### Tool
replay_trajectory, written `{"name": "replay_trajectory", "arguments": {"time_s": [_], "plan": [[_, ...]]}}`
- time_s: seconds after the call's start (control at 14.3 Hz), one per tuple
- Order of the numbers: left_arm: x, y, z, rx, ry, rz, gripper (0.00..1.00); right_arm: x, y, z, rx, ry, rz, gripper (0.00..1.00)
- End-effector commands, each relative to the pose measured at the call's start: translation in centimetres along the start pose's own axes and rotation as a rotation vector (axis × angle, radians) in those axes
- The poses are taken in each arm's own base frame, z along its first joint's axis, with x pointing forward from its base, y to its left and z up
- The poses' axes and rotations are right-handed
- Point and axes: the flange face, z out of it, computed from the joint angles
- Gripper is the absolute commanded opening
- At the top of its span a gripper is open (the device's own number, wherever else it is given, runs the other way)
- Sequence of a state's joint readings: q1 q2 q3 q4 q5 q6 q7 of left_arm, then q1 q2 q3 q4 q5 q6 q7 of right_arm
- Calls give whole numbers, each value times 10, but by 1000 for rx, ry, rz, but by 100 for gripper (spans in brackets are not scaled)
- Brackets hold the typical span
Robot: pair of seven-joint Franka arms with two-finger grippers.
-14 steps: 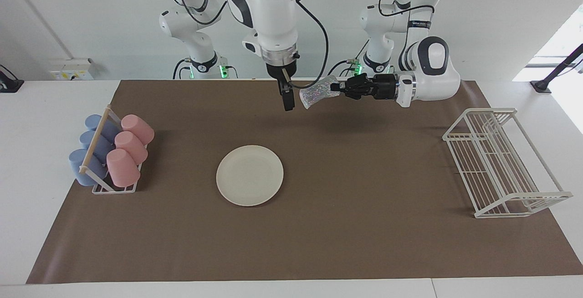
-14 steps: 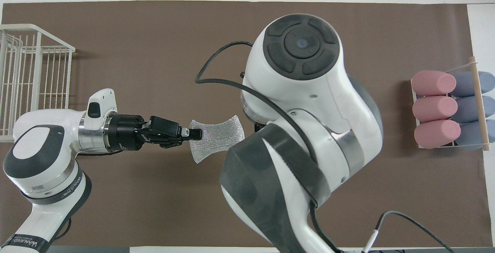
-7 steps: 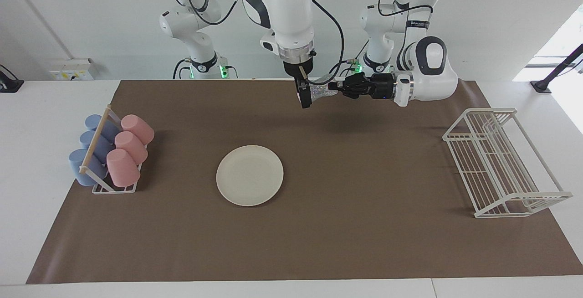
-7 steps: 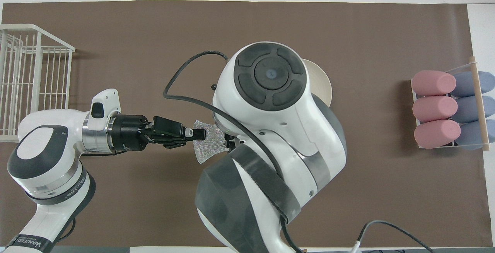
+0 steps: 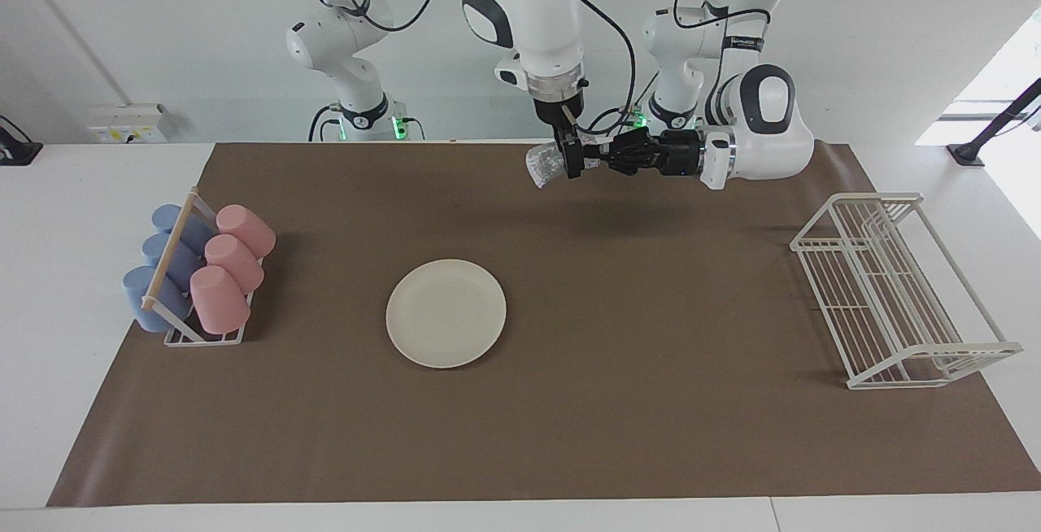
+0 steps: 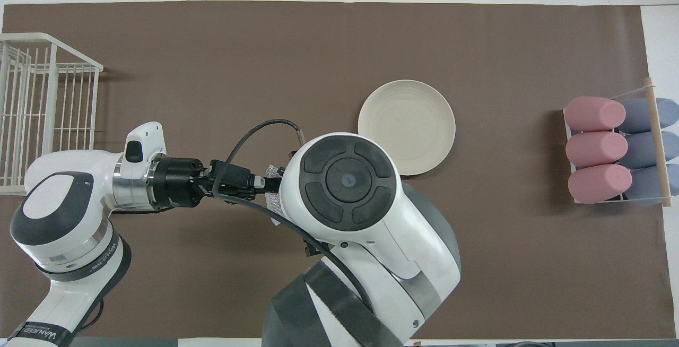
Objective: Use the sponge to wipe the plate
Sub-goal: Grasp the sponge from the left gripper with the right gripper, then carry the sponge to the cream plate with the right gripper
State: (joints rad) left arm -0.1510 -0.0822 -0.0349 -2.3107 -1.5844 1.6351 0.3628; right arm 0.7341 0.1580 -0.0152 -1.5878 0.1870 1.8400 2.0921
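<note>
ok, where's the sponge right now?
Up in the air, not on the plate: the sponge is held by the shut left gripper over bare mat, with the open right gripper around it.

The left claw (image 5: 592, 159) lies level, pinched closed, while the right claw (image 5: 569, 163), spread wide, points down at its tip.

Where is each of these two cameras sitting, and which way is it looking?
Facing view: high across the table, looking at both robots; the arms are cut off at the top, the left tool holding the sponge.
Overhead view: above the robots, looking steeply down; arms enter from below, the right arm hiding most of the sponge.
Shared: the plate, cup rack, wire rack.
</note>
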Motion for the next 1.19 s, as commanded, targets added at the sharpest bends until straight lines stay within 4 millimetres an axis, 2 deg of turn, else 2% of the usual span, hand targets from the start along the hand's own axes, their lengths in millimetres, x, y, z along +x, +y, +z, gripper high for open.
{"name": "replay_trajectory", "arguments": {"time_s": [0.0,0.07,0.14,0.63,0.7,0.91,0.98,1.05,1.12], "plan": [[-7,0,0,-15,9,12,0,24,4,-25,15,-21,-1,100],[-7,0,-2,-15,10,10,0,30,3,-33,26,-27,6,100],[-7,0,-2,-13,9,10,0,29,4,-32,25,-27,5,100],[-7,0,-5,-10,5,9,0,21,9,-9,82,-59,5,100],[-8,0,-4,-12,-1,9,0,21,9,-9,83,-60,5,96],[-9,-2,-5,2,-9,10,0,20,11,-10,78,-60,2,72],[-9,-2,-5,5,-10,10,0,19,12,-9,77,-59,-4,55],[-9,-2,-5,10,-13,11,0,20,11,-10,79,-60,-2,26],[-9,-3,-6,14,-15,11,0,20,10,-11,83,-62,0,0]]}}
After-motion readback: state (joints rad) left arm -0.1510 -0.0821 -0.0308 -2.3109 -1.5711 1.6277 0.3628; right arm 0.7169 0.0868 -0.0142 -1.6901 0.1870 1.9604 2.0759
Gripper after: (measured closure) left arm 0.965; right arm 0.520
